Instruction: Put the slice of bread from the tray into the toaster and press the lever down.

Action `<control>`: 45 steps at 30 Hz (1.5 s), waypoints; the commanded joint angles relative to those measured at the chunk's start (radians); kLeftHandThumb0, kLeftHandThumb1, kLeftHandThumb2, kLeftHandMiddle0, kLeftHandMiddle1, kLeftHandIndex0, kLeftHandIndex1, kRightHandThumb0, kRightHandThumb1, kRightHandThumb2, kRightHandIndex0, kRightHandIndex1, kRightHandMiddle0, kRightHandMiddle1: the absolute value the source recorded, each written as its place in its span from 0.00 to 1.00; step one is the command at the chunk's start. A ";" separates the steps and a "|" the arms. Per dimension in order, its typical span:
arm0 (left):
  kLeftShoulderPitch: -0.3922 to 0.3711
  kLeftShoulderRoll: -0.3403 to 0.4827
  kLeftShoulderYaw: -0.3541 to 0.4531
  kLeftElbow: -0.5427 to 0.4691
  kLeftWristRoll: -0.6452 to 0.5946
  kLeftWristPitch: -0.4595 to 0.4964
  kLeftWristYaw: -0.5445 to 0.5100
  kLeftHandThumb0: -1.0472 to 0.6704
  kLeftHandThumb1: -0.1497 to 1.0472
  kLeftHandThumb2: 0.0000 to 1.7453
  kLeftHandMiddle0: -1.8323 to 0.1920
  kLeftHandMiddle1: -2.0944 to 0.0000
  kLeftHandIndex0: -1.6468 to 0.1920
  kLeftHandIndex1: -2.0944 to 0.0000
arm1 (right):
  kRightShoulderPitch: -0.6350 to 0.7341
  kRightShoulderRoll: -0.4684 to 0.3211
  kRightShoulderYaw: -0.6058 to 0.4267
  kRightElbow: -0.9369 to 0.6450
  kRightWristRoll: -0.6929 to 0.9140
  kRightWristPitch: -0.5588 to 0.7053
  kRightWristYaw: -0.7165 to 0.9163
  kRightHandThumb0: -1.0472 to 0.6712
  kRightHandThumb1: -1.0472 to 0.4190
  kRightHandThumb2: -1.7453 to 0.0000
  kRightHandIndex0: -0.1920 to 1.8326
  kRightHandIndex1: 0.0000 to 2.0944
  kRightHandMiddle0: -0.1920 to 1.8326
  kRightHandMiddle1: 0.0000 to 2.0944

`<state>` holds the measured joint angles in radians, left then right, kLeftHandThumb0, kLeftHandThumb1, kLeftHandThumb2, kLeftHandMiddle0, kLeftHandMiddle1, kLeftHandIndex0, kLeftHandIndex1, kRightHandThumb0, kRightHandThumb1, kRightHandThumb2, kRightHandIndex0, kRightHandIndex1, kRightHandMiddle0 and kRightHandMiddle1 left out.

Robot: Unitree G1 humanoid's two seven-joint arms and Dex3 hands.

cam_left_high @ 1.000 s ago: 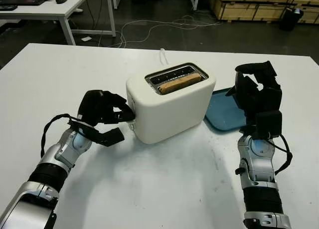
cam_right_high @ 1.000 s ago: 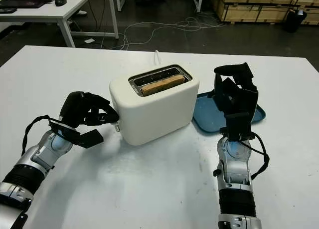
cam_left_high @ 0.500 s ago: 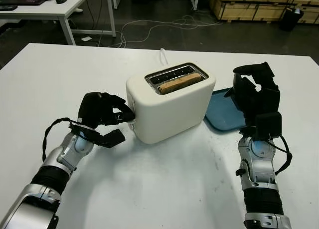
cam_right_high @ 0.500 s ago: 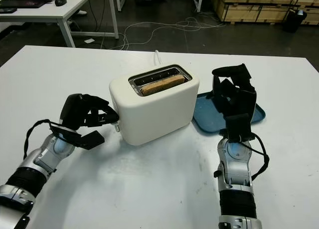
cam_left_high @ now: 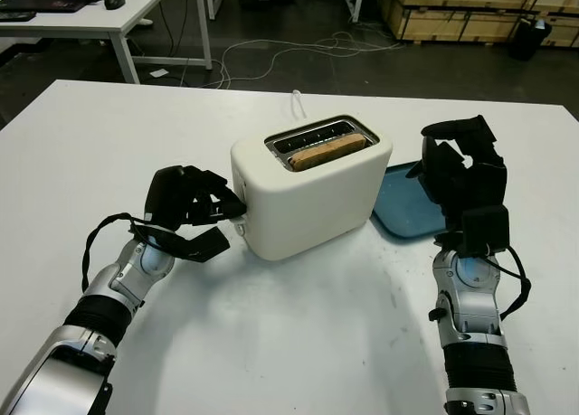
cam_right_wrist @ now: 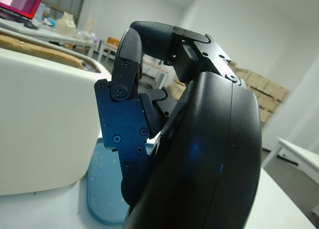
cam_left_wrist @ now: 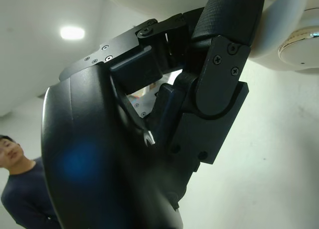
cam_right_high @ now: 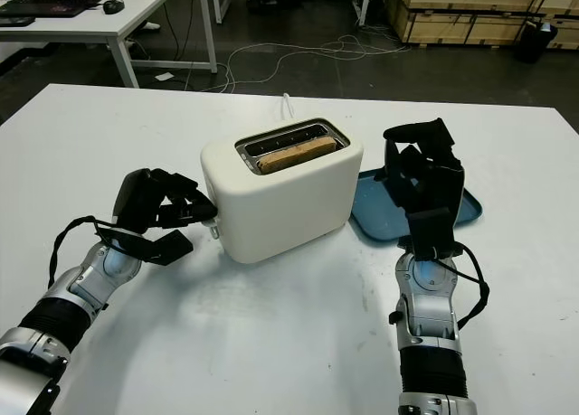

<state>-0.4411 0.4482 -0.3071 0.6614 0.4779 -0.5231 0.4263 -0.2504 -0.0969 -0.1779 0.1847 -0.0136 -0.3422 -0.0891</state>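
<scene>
- Left eye view: the slice of bread (cam_left_high: 329, 152) sits in the near slot of the toaster (cam_left_high: 308, 193), its top edge poking just above the rim, and the blue tray (cam_left_high: 412, 202) lies bare behind the toaster's right side.
- The left hand (cam_left_high: 194, 202) is at the toaster's left end, fingers curled and holding nothing, fingertips right against the lever (cam_left_high: 240, 214).
- The right hand (cam_left_high: 463, 175) hovers raised over the tray, fingers curled, gripping nothing.
- The pressing step looks to be in hand: the push should go straight down along the lever's slot, firmly enough to latch without sliding the toaster across the white surface (cam_left_high: 308, 343).
- Against half a second ago, little differs: the left hand has shifted only slightly, and the bread sits at the same height.
</scene>
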 commanded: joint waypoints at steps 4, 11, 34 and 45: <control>0.121 -0.018 -0.047 -0.111 -0.024 -0.001 -0.157 0.11 0.82 0.13 0.31 0.25 0.19 1.00 | 0.001 0.000 0.005 -0.001 0.012 -0.004 0.009 0.40 0.09 0.75 0.47 0.83 0.35 0.81; 0.178 -0.048 0.077 -0.286 -0.232 -0.099 -0.197 0.07 0.89 0.09 0.31 0.34 0.14 0.97 | 0.004 -0.002 0.008 -0.014 0.006 0.013 0.013 0.40 0.09 0.76 0.49 0.83 0.34 0.83; 0.128 -0.250 0.401 -0.418 -0.264 0.045 -0.083 0.05 0.89 0.18 0.61 0.26 0.64 0.37 | 0.000 -0.001 -0.005 0.006 0.022 0.061 0.013 0.41 0.09 0.76 0.54 0.74 0.46 0.59; 0.108 -0.308 0.456 -0.357 -0.251 0.062 0.014 0.05 0.89 0.18 0.50 0.17 0.55 0.24 | 0.031 0.010 -0.035 0.044 0.012 0.073 -0.049 0.37 0.09 0.87 0.51 0.58 0.48 0.43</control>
<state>-0.3183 0.1512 0.1446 0.2855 0.2179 -0.4473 0.4247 -0.2280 -0.0945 -0.2092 0.2177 -0.0081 -0.2751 -0.1291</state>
